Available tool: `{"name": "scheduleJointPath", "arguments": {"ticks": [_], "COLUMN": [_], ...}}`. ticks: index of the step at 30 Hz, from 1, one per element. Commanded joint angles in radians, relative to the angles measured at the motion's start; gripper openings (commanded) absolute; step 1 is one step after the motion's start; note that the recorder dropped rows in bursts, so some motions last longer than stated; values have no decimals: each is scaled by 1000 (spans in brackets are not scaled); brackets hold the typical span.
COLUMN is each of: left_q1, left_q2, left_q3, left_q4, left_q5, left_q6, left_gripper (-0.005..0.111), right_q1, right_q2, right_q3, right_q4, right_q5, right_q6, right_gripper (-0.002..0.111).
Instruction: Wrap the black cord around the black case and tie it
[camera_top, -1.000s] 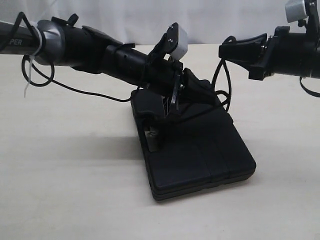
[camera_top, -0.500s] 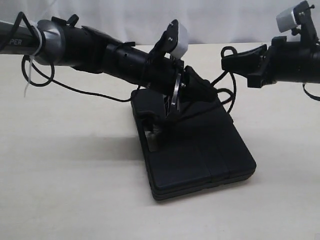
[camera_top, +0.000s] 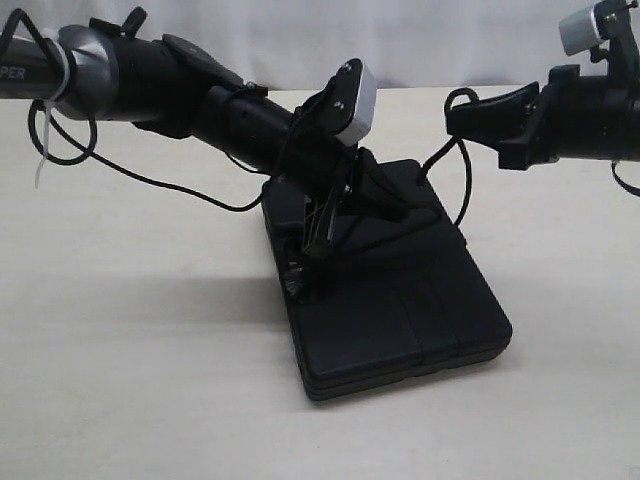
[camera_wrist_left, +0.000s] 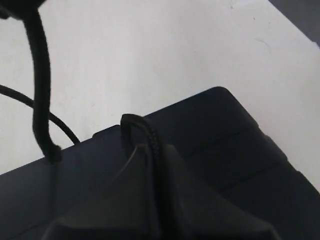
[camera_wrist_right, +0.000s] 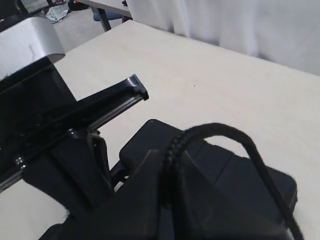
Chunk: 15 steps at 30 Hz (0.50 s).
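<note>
The black case (camera_top: 400, 300) lies flat at mid-table, its handle slot toward the left. My left gripper (camera_top: 398, 208) hovers low over the case's far half, shut on the black cord (camera_wrist_left: 131, 121), which loops out just past the fingertips above the case (camera_wrist_left: 235, 135). My right gripper (camera_top: 453, 115) hangs above the case's far right corner, shut on another stretch of the cord (camera_wrist_right: 220, 129). From there the cord (camera_top: 466, 185) arcs up and drops to the case (camera_wrist_right: 250, 185). A frayed dark lump (camera_top: 297, 283) sits at the handle slot.
The pale table (camera_top: 120, 350) extends on all sides of the case. A thin black line (camera_top: 160, 182) sags under the left arm toward the case's far left corner. The left arm's wrist camera (camera_wrist_right: 27, 47) sits close beside the right gripper. White curtain behind.
The left gripper has pitched downward and sunk closer to the case top. The right gripper has sunk slightly, and the cord below it hangs straighter.
</note>
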Motion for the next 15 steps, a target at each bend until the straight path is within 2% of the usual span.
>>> {"name": "scheduleJointPath", "arguments": {"ticks": [1,4,8,10,15], "left_q1": [-3,-3,8,26,103], "left_q2": [-10,-15,-45,-64,-96], "left_q3": [0,0,0,0,0], "left_q4": [34,36,104,118,120], "left_q5": [-3,3,-1,-10,14], "left_q6": [5,-1,-57,-105,-204], "left_gripper": [0,0,0,0,0], "right_q1": [1,1,1,14,147], "right_q2": [-10,-8,-8,-8,-8], "right_q3": [-3,-3,-3,1,47], "right_q4": [-103,-153,-263,-329,-383], "right_q5": [-59,-66,-67,-44,-50], "right_q6": [292,403,542,629,627], "right_gripper": [5,13,40,50,53]}}
